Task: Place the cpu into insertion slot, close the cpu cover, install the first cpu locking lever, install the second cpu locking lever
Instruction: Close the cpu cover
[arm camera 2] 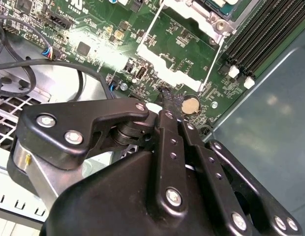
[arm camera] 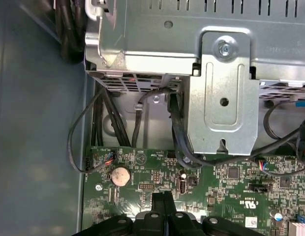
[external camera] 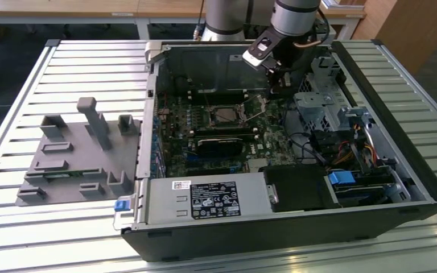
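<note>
Claw [arm camera 2: 166, 96] is hovering, fingers [arm camera: 157, 202] pressed together and empty, near the coin cell [arm camera 2: 191, 104]. Beside it the cover [arm camera 2: 165, 66] is standing open.

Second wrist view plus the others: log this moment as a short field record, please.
gripper: shut, nothing seen in it, over the motherboard
nearest: coin battery
cpu cover: silvery frame, green board showing through its window
case: open, on slatted table
grey fixture: on the table, at the exterior view's left
</note>
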You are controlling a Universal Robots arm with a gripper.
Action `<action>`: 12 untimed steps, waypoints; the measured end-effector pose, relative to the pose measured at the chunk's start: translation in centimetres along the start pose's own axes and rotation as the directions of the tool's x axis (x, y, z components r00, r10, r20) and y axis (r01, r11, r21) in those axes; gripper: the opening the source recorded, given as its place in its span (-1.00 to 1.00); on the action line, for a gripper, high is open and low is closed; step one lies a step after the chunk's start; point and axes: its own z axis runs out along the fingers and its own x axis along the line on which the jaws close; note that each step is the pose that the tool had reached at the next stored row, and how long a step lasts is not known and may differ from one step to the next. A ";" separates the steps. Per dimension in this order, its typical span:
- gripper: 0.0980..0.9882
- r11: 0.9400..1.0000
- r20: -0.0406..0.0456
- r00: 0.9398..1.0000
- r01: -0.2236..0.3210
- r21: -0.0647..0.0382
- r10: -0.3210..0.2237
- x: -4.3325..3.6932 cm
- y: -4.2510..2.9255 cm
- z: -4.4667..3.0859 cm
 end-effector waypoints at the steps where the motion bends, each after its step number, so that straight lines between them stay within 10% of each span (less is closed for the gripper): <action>1: -0.95 1.000 0.000 1.000 0.000 0.000 0.000 0.01 0.03 0.05; 12: -0.95 1.000 0.002 1.000 0.001 0.001 -0.001 0.15 0.19 0.93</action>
